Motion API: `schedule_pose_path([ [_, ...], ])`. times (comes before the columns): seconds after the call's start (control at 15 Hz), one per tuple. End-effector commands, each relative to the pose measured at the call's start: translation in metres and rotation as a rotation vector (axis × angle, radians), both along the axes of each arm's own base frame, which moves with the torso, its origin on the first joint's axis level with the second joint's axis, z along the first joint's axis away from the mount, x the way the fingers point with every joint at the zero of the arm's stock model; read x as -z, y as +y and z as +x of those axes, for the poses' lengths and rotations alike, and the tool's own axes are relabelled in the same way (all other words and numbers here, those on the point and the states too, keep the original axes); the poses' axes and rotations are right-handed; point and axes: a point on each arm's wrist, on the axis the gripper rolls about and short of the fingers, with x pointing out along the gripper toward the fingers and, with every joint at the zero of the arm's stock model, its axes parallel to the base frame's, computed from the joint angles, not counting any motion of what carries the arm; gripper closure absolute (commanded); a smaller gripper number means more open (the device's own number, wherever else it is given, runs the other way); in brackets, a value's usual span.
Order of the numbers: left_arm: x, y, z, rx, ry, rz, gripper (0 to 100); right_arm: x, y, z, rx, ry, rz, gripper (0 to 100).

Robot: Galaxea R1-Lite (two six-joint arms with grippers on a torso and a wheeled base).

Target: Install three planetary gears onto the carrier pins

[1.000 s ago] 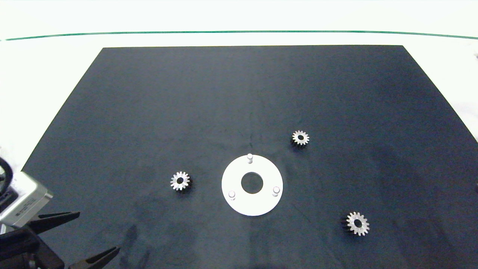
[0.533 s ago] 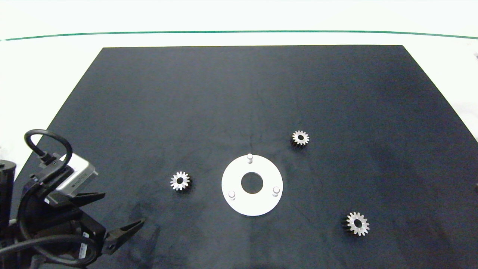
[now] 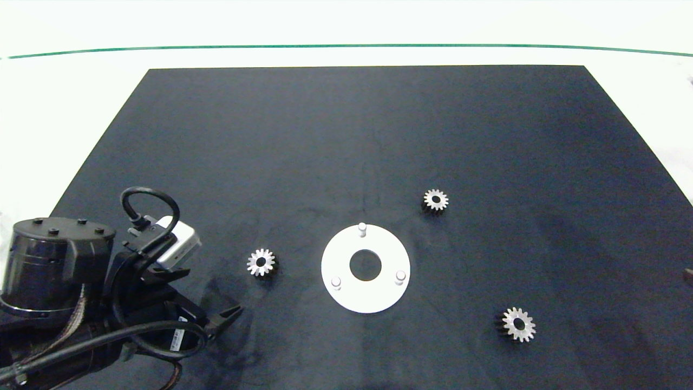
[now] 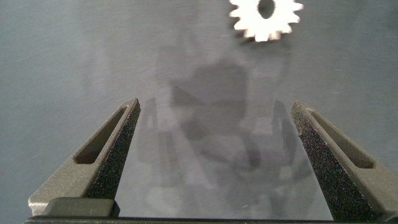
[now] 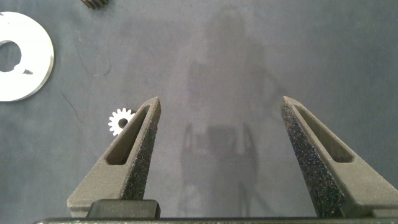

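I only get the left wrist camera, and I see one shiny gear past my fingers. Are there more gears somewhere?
Observer: Yes, the head view shows three. The left gear is the one in front of your left gripper. The far gear lies beyond the white disc, and the right gear lies nearer, to its right.
Operator: Is any gear on a peg?
Observer: No. All three carrier pins stand bare.
Operator: What's my other arm doing?
Observer: The right gripper has its fingers wide open over the dark mat, holding nothing.
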Motion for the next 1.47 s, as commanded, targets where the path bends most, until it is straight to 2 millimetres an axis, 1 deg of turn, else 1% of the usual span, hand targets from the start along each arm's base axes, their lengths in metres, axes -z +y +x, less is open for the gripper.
schedule_pose_path([
  [0.07,0.000,-0.010,0.010,0.019,0.006,0.001,0,0.000,0.000,0.000,0.002,0.003,-0.001,24],
  [0.27,0.000,-0.016,0.022,0.016,-0.023,-0.015,0,0.000,0.000,0.001,0.002,0.004,-0.001,24],
  [0.87,0.003,-0.036,0.032,0.044,-0.006,-0.064,0,0.001,0.000,0.003,0.000,0.012,-0.001,24],
  [1.0,0.004,-0.039,0.033,0.051,-0.002,-0.064,0,0.001,0.000,0.004,0.000,0.018,-0.001,24],
  [1.27,0.009,-0.045,0.042,0.053,-0.024,-0.076,0,0.002,0.000,0.004,0.001,0.020,0.000,24],
  [1.47,0.011,-0.045,0.043,0.051,-0.022,-0.075,0,0.002,0.000,0.004,0.001,0.020,0.000,24],
])
